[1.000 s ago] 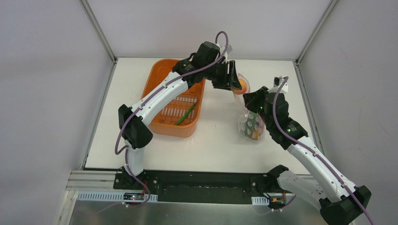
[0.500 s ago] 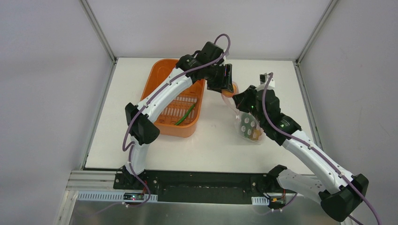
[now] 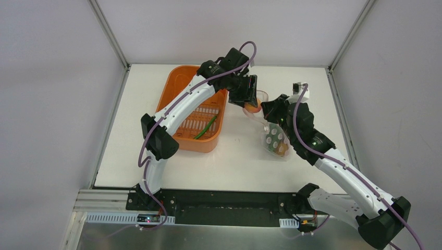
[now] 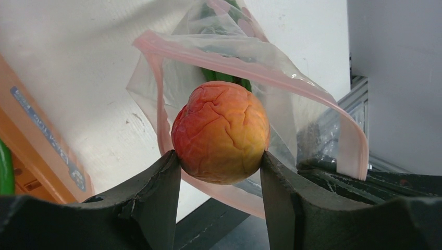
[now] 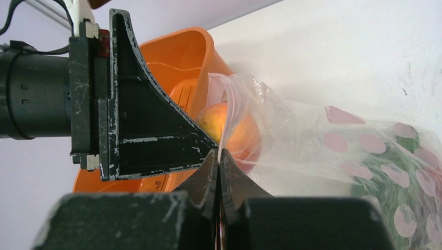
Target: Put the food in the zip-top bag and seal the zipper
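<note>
My left gripper [image 4: 220,159] is shut on a round wrinkled red-orange piece of food [image 4: 221,133] and holds it at the open mouth of the zip-top bag [image 4: 271,104]. The pink zipper strip [image 4: 292,78] rims that mouth. In the top view the left gripper [image 3: 249,102] and the piece [image 3: 253,109] hang right of the tub. My right gripper [image 5: 219,156] is shut on the bag's mouth edge [image 5: 226,112] and holds it up; it shows in the top view [image 3: 269,108]. The dotted bag [image 3: 275,139] holds green chilies [image 5: 412,172]. One green chili [image 3: 206,126] lies in the orange tub.
The orange plastic tub [image 3: 180,83] stands left of the bag, under the left arm. White table [image 3: 240,161] lies around them, with grey walls on three sides and the metal rail [image 3: 208,208] at the near edge.
</note>
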